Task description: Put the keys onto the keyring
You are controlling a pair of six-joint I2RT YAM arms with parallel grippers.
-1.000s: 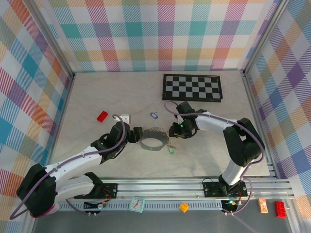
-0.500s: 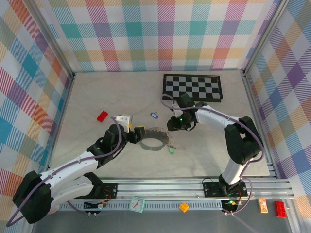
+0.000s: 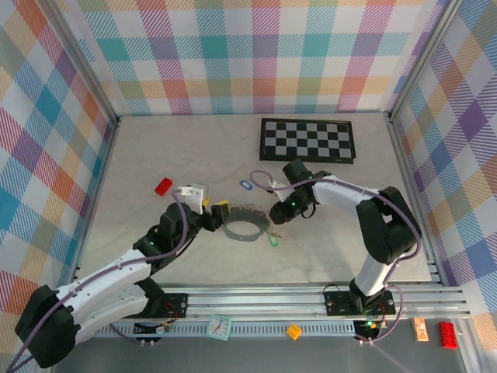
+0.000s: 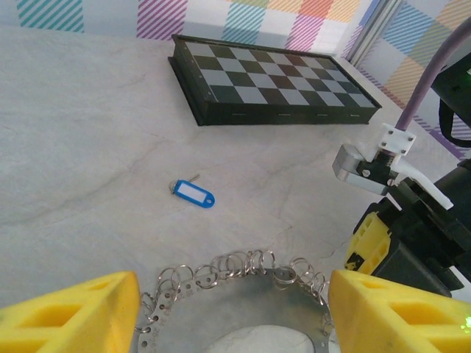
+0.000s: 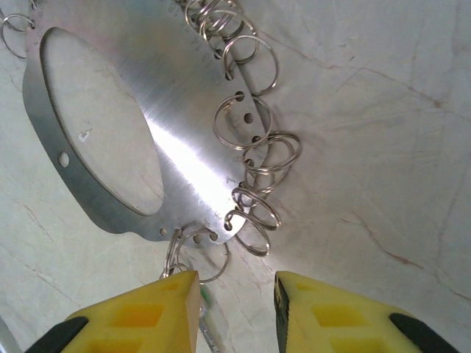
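- My read of the step: the right gripper [image 5: 234, 312] is lining up on a small split ring [image 5: 197, 254] at the keyring [image 5: 184, 169] rim. It would do best to close gently on one ring only, while the other arm steadies the loop.
- Its jaws stand partly apart and clamp nothing; the table [image 5: 383, 147] shows through the gap.
- The left gripper [image 4: 232, 298] has its jaws wide, hovering well above the keyring's 9 o'clock side; they do not touch it.
- From above, the green key [image 3: 272, 240] lies just beside the keyring at 5 o'clock, and the blue key [image 4: 193, 195] lies apart at 12 o'clock.
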